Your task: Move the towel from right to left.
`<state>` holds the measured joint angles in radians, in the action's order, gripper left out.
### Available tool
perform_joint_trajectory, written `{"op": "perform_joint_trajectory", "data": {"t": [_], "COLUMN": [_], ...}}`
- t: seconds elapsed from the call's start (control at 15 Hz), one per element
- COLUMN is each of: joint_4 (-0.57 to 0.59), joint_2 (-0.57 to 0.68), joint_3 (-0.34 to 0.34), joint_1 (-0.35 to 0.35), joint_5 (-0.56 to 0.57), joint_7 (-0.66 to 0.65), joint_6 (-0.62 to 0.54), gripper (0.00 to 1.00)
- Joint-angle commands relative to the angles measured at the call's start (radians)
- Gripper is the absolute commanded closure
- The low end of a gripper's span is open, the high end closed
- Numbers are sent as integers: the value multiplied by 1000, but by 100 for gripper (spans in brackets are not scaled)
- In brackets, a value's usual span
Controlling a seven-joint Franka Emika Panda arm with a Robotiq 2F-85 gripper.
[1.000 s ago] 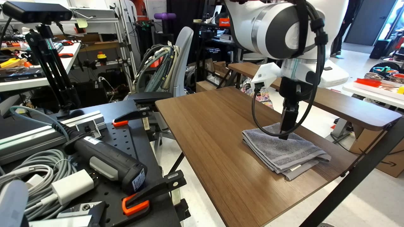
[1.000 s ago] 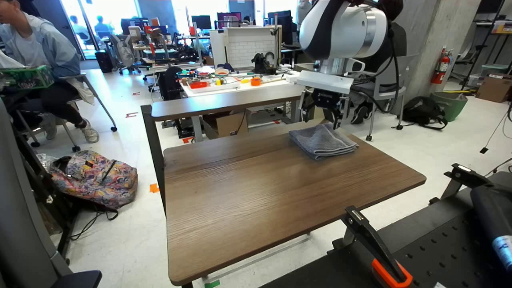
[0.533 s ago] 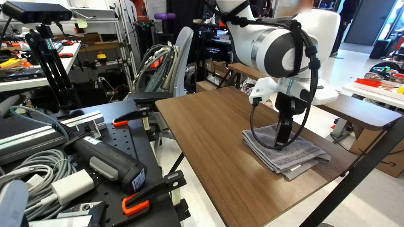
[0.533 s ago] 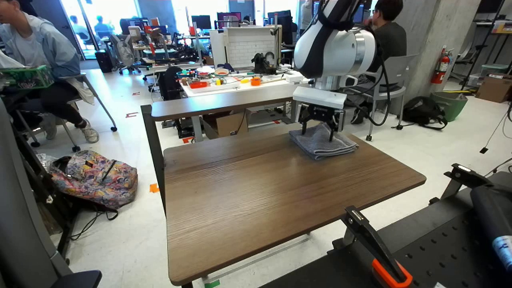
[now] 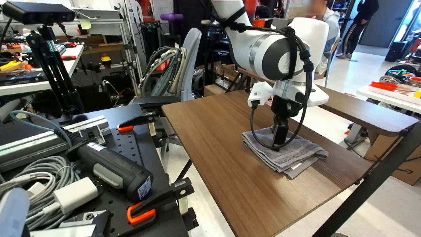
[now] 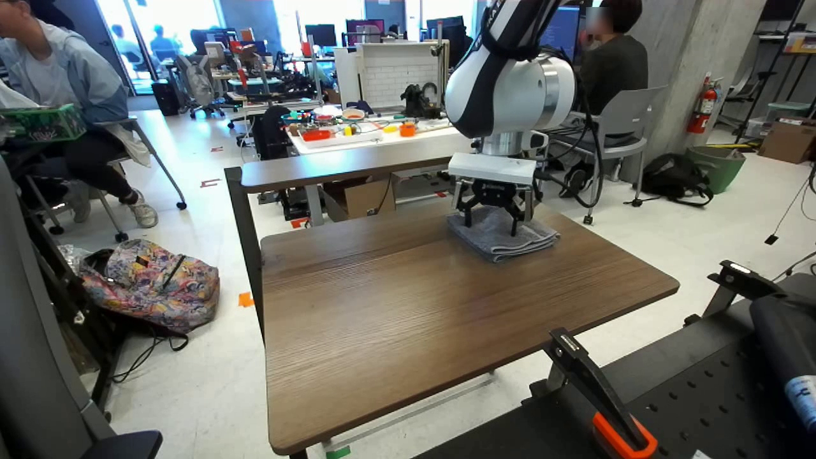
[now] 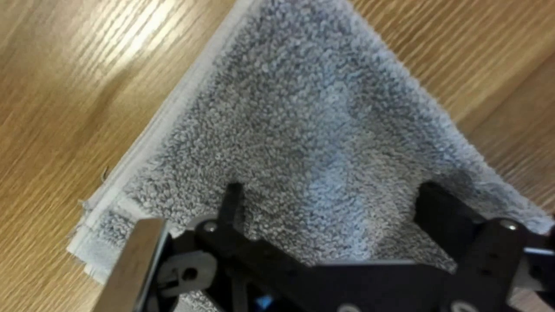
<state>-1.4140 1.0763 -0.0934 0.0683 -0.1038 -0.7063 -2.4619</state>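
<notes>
A folded grey towel (image 6: 498,245) lies on the wood-grain desk (image 6: 395,306) — near its far edge in an exterior view — with the tool (image 6: 491,228) pointing down, fingers spread wide apart, tips touching the towel.

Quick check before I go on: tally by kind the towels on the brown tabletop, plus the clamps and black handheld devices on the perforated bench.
Grey towel: 1
Black-and-orange clamps: 2
Black handheld device: 1
Total: 4
</notes>
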Motion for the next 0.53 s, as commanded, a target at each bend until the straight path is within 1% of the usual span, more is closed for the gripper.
{"op": "perform_joint_trajectory", "data": {"t": [0.0, 0.47], "joint_4": [-17, -63], "joint_2": [17, 23], "joint_3": [-14, -14], "joint_1": [55, 185], "joint_5": [23, 97], "joint_7": [30, 33], "joint_6": [34, 49], "gripper": [0, 0]}}
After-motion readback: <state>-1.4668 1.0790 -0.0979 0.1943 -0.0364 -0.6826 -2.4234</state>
